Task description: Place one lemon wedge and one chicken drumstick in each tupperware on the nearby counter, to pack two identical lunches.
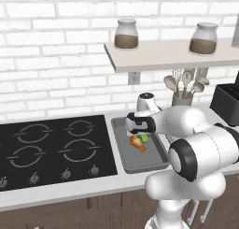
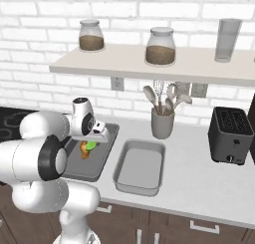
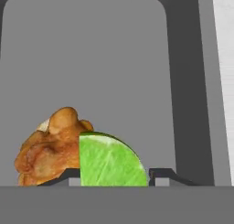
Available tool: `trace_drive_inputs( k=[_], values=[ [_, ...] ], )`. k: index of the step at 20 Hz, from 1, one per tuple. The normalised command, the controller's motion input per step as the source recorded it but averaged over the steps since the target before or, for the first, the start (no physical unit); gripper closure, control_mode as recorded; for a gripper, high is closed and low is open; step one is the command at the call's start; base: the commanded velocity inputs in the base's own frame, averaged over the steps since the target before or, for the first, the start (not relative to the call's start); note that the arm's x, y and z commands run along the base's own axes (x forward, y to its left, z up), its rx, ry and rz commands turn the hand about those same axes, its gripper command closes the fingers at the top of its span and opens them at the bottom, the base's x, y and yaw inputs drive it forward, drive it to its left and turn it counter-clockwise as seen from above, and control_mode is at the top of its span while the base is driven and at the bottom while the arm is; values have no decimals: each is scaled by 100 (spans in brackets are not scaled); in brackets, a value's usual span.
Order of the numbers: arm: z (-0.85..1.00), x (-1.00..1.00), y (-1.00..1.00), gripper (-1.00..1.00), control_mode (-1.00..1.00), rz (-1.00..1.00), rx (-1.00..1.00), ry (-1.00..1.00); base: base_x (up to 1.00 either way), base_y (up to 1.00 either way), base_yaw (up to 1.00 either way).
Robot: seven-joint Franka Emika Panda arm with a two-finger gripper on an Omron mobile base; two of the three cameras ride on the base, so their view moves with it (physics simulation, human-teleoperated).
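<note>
While over the tupperware (image 3: 192,81), fingers (image 3: 160,175) clamped on lemon wedge (image 3: 109,161) beside drumstick (image 3: 50,150).

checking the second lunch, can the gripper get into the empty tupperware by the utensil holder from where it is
Probably yes. The empty tupperware lies open-topped beside the tupperware the gripper hangs over, and nothing stands between them; the utensil holder sits behind it.

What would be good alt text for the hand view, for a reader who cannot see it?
A golden-brown chicken drumstick and a bright green lemon wedge lie side by side, touching, on the flat floor of a grey tupperware. The hand's dark fingertips rise on either side of the wedge.
</note>
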Motion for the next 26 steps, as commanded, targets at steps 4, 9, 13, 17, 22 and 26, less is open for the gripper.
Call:
trace_drive_inputs(
  k=[4, 9, 13, 17, 22, 26],
  values=[
    [-2, -4, 0, -100, -100, 0, 0, 0, 0, 0, 0],
    [12, -45, -3, -100, -100, 0, 0, -4, 0, 0, 0],
    [48, -100, -8, -100, -100, 0, 0, -24, 0, 0, 0],
    [65, -100, -38, -100, -100, 0, 0, -39, 0, 0, 0],
    [46, -100, -53, -100, -100, 0, 3, -42, 0, 0, 0],
    [30, -100, -39, -100, -100, 0, 2, -37, 0, 0, 0]
  ],
)
